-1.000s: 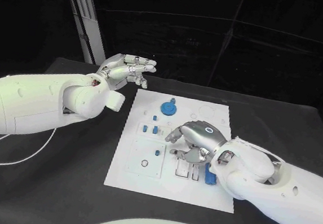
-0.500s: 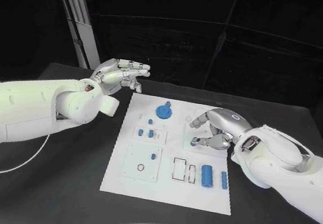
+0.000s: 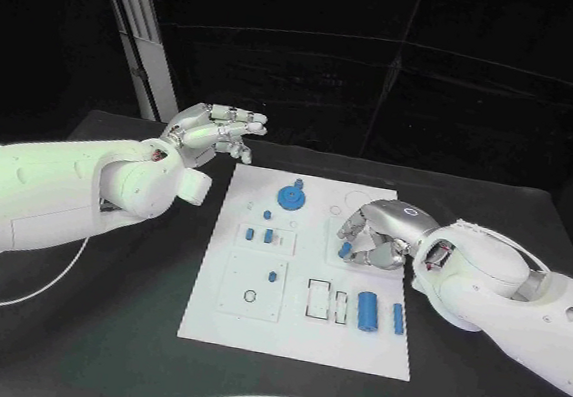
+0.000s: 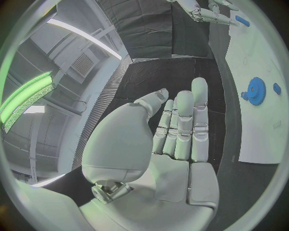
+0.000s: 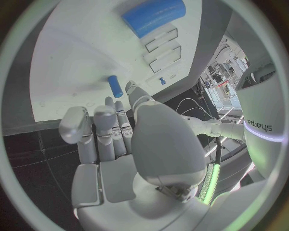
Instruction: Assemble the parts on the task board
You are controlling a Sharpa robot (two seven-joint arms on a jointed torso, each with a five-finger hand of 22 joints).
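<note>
Since a moment ago, only the right hand has shifted, curling lower over the board's middle. Left hand (image 3: 218, 132) hovers off the task board's (image 3: 231, 327) far left corner, fingers loosely apart, holding nothing. Blue gear (image 3: 294, 197) sits near the board's far edge; blue cylinders (image 3: 367, 314) lie nearer. Right hand (image 3: 380, 233) hangs fingers-down; it grips nothing.
</note>
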